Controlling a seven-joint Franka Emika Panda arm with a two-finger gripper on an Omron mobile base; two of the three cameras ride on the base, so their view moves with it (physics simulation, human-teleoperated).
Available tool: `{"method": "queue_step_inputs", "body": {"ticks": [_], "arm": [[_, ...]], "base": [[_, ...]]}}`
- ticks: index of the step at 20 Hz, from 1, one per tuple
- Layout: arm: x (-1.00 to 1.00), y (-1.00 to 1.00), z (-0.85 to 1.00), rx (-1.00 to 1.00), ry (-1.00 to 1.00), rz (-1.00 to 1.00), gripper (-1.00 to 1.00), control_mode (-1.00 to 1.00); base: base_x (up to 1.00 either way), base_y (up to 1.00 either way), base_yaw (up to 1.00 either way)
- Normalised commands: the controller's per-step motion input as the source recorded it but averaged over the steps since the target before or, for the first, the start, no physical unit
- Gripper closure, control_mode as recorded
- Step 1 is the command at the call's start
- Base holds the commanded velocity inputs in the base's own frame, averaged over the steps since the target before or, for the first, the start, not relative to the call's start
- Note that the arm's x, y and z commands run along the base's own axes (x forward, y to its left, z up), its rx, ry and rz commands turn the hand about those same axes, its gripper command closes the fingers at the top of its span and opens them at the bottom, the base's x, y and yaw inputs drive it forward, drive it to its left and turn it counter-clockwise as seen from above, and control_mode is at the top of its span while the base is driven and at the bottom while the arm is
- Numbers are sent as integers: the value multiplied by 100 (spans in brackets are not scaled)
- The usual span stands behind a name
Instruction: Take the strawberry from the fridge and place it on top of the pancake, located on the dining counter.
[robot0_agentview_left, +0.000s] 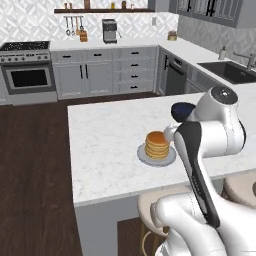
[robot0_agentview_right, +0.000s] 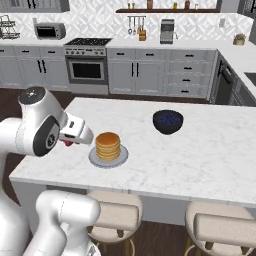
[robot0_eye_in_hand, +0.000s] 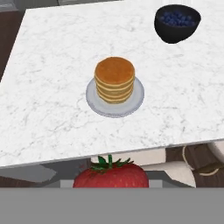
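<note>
Gripper (robot0_agentview_right: 70, 142) clenched on the strawberry (robot0_eye_in_hand: 110, 176), held at the near left edge of the desk (robot0_agentview_right: 200, 150), just left of the plate (robot0_agentview_right: 108, 159). Red fruit shows at the fingertips in the right base view. Pancake (robot0_eye_in_hand: 114, 79) stack sits on the plate near the desk's front edge. Dark bowl (robot0_eye_in_hand: 176, 22) of blueberries stands farther back to the right, well apart from the plate.

Even, bright, diffuse light fills every view, with no visible lamp. The white marble worktop (robot0_agentview_left: 105, 145) reads clean, without glare. A faint soft shadow rings the plate (robot0_eye_in_hand: 114, 97) at the hand view's centre. All views look slightly soft and low-resolution.
</note>
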Motion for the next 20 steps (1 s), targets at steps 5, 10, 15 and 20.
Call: {"method": "queue_step_inputs", "body": {"ticks": [5, 10, 15, 20], "arm": [[100, 0, -6, 0, 11, 7, 100, -100], [100, -20, -39, 0, 24, 0, 100, -100], [100, -50, -66, 0, 24, 0, 100, -100], [85, -9, -43, 0, 8, 0, 100, -100]], "base": [[0, 0, 0], [0, 0, 0], [0, 0, 0], [0, 0, 0]]}}
